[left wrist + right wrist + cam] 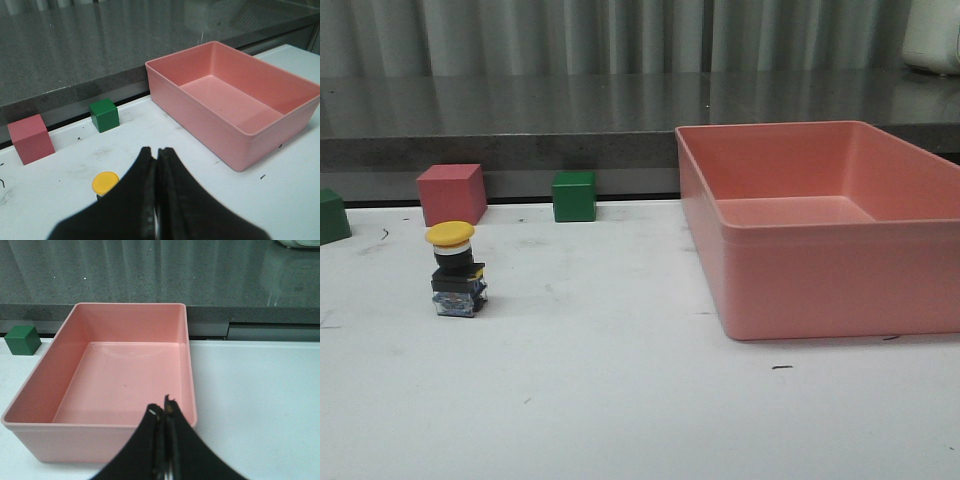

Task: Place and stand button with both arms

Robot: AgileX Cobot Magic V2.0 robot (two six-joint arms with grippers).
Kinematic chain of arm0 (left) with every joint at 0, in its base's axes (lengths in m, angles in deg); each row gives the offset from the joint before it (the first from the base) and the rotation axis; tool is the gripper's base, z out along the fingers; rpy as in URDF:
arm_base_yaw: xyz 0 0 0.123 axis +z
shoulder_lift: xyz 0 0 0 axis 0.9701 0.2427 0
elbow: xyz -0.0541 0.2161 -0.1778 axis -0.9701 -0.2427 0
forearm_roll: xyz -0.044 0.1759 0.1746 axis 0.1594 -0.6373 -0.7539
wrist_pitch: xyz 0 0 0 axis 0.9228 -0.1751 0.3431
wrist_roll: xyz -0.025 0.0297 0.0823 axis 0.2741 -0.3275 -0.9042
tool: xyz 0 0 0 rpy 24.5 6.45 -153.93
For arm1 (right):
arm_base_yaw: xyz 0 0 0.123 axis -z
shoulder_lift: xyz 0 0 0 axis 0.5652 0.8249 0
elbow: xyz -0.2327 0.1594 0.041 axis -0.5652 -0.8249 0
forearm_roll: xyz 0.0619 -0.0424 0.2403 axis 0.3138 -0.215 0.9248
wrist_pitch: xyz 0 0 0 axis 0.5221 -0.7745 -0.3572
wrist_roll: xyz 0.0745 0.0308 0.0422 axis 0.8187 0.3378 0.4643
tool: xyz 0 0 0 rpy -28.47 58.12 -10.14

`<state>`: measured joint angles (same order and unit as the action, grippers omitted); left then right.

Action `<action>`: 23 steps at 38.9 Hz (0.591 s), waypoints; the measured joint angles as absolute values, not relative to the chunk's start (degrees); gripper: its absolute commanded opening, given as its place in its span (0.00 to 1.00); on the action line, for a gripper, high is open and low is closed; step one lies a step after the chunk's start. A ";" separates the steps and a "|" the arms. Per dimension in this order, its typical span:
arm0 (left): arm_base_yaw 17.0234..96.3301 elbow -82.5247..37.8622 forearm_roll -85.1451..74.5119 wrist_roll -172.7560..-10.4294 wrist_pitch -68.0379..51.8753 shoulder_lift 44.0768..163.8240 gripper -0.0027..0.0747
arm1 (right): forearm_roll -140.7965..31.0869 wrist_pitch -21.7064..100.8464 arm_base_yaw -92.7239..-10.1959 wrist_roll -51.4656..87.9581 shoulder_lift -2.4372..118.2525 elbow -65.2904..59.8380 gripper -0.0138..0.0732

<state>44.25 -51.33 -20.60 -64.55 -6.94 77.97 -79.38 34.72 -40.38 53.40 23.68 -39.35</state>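
From my station I see the small push-button with the yellow mushroom cap, black neck and blocky black base standing on the white table toward its left edge, in front of the pink cube near the back left corner. In the left wrist view the left gripper has its black fingers pressed together on nothing, and the button's yellow cap sits just beside and below the fingertips, not touching them. The button is upright, its long axis vertical, cap pointing straight up, base flat on the table. I can make out bluish contacts low on the base and a thin yellow strip above them. Behind it, along the back edge, a green cube sits right of the pink one, and another green block is cut by the left edge. Further right, the large open pink plastic bin fills the right side of the table. The right gripper is clenched too, holding nothing, hovering over the bin's near wall, well apart from the button.
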 measured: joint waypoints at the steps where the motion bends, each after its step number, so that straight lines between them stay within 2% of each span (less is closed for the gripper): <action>1: 44.25 -51.62 -20.71 -64.55 -6.65 76.81 0.01 | -79.38 34.72 -40.38 53.40 23.68 -39.35 0.08; 10: 44.25 -52.23 -20.71 -64.55 -2.40 67.21 0.01 | -79.38 34.72 -40.38 53.40 23.68 -39.35 0.08; 23: 44.25 -52.43 -20.80 -64.55 -1.92 65.89 0.01 | -79.38 34.72 -40.38 53.40 23.68 -39.35 0.08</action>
